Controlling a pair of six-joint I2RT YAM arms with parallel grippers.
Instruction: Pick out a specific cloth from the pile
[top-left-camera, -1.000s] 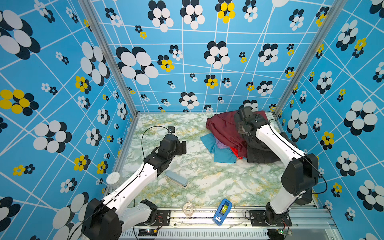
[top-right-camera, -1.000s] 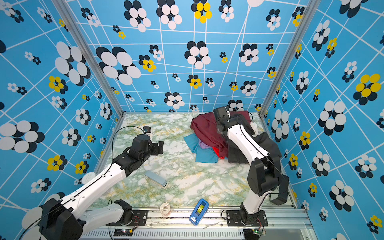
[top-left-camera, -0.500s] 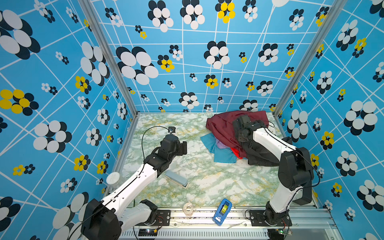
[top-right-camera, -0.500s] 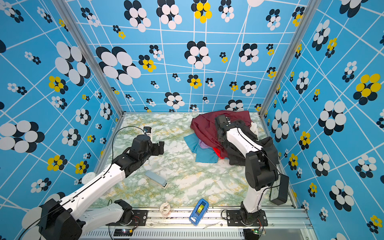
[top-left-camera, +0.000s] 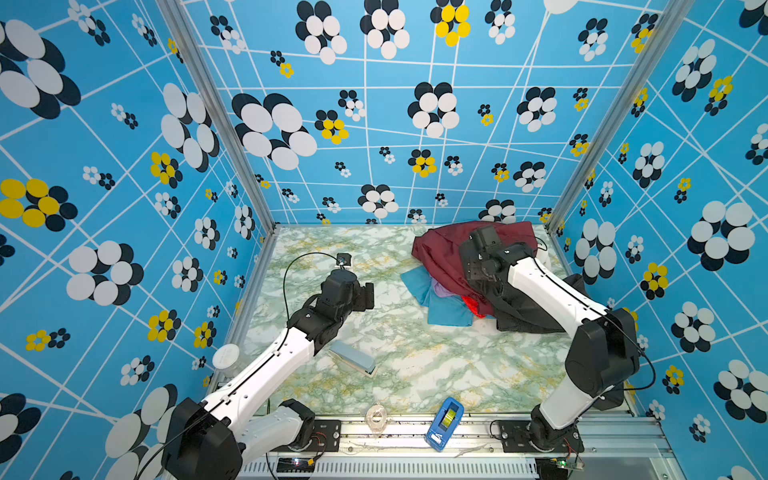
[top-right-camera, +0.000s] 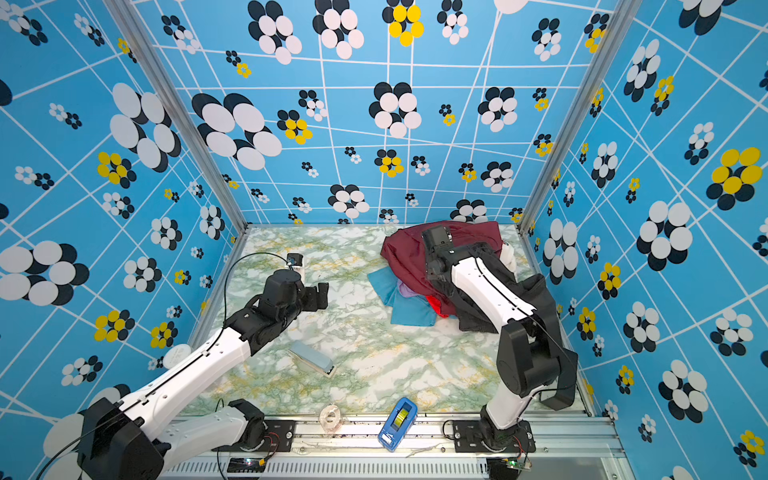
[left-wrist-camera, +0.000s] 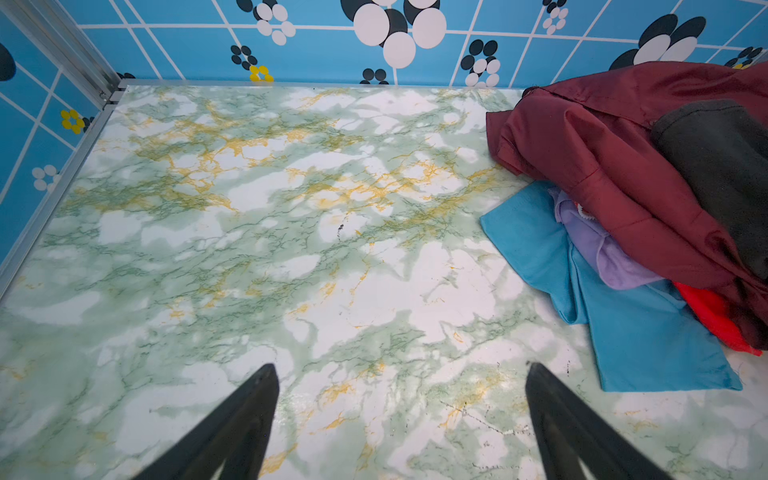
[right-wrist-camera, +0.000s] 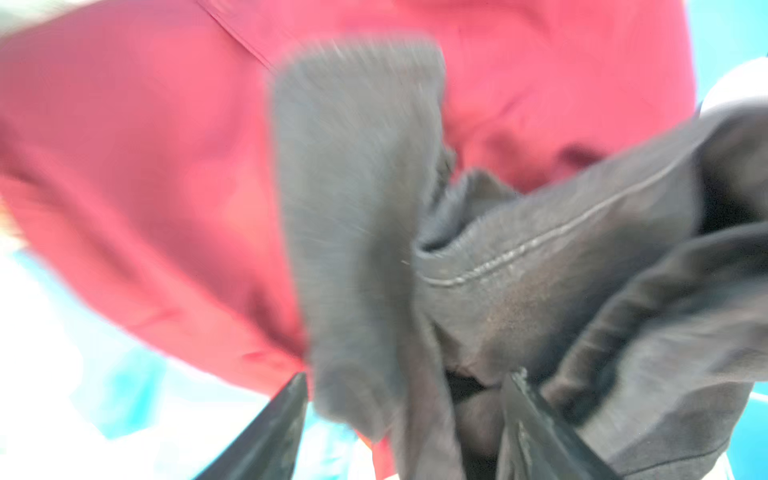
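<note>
1. Far left: left gripper (left-wrist-camera: 400, 366), poised above the bare marble table (top-left-camera: 415, 365), jaws wide apart.
2. Nearer the front, beside the left arm: a flat grey-blue case (top-left-camera: 353, 360); further right, at the front rail, a blue tape dispenser (top-left-camera: 444, 423).
3. Right of centre, in the far right corner: the pile (top-right-camera: 478, 320), with a blue cloth (left-wrist-camera: 648, 332), a lilac cloth (left-wrist-camera: 615, 266) and a bright red cloth (left-wrist-camera: 710, 316) along its left edge and dark grey trousers (top-left-camera: 528, 316) on its right.
4. Atop that heap, toward the back wall: the cloth (top-left-camera: 440, 253), maroon, draped over the lilac and blue pieces.
5. Furthest right: right gripper (right-wrist-camera: 408, 374), down on the heap, jaws spread apart, a loose fold of the dark grey trousers between them, maroon fabric just behind; view blurred.
</note>
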